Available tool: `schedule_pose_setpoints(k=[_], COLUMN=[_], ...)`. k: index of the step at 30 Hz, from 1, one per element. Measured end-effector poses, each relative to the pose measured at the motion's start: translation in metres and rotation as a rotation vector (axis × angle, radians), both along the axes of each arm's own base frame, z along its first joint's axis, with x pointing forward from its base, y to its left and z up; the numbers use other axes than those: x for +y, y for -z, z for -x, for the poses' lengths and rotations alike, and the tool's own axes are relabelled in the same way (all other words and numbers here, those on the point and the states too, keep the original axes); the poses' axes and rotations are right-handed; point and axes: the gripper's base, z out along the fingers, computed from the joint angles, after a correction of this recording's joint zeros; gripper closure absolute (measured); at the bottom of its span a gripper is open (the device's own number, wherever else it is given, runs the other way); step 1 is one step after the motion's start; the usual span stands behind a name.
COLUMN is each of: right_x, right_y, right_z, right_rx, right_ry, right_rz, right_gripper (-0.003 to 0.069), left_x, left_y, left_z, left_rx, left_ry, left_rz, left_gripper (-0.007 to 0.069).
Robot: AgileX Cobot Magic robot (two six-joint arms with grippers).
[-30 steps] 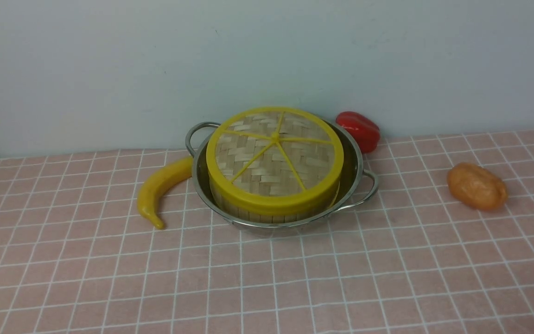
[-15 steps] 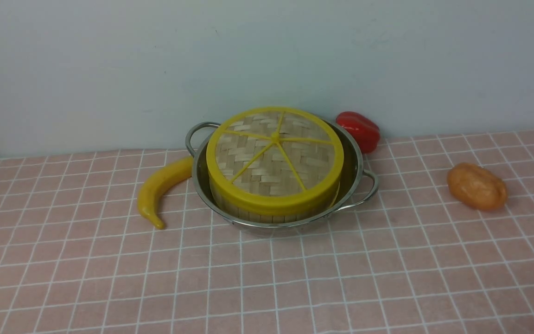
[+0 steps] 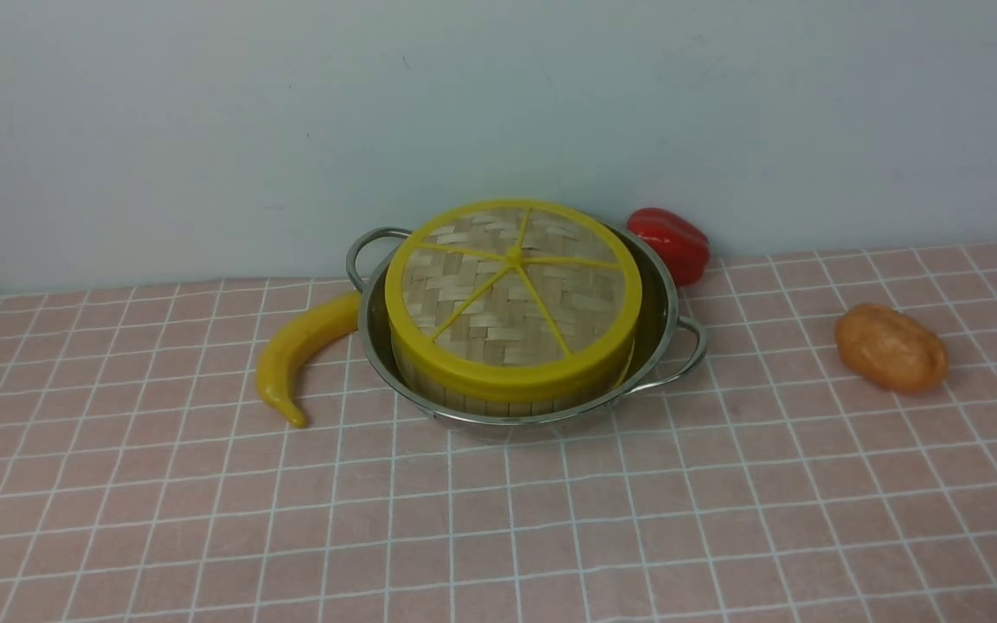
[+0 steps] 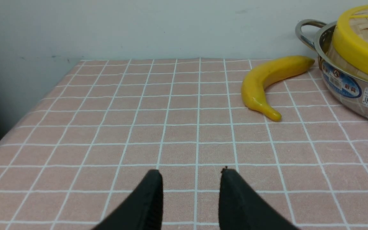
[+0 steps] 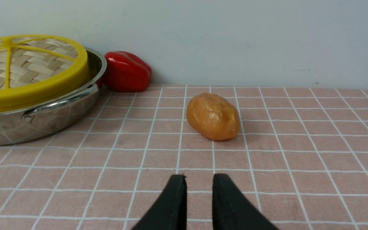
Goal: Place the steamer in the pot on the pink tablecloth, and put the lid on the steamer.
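One pot [image 3: 667, 333], a wide shiny steel vessel with two loop handles, sits on the pink tablecloth [image 3: 498, 519] that covers the surface, close to the pale wall behind it. Inside the pot stands one steamer [image 3: 464, 400], only a strip of its bamboo side showing beneath one lid [image 3: 511, 298], the woven disc with a thick yellow rim and yellow spokes that lies flat on top of it. Three other items lie around the pot: one yellow banana [image 3: 299, 346] just beside its left wall, the upper end appearing to touch the steel; one red pepper [image 3: 670, 242] behind it to the right, against the wall; and one orange-brown potato [image 3: 890, 348] well apart to the right. Two stickers show on the pot's outer wall in the left wrist view, one blue label and one barcode. Neither arm appears in the front view. The left tool [image 4: 191, 174] hovers low over bare cloth, well apart from the pot and nearer than the banana, its two black fingers moderately spread with nothing between them. The right tool [image 5: 199, 179] hovers over the cloth nearer than the potato, its two fingers narrowly parted and also empty.
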Motion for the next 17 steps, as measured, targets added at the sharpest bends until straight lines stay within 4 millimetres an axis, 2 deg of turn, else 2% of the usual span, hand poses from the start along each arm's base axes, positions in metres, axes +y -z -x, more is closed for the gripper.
schedule_pose_setpoints(k=[17], right_x=[0.0], right_y=[0.0], right_z=[0.0], right_rx=[0.0], right_ry=[0.0], right_rz=[0.0], right_gripper=[0.0463], left_x=[0.0], left_y=[0.0], left_z=[0.0], left_rx=[0.0], left_ry=[0.0], left_rz=[0.0], left_gripper=[0.0382])
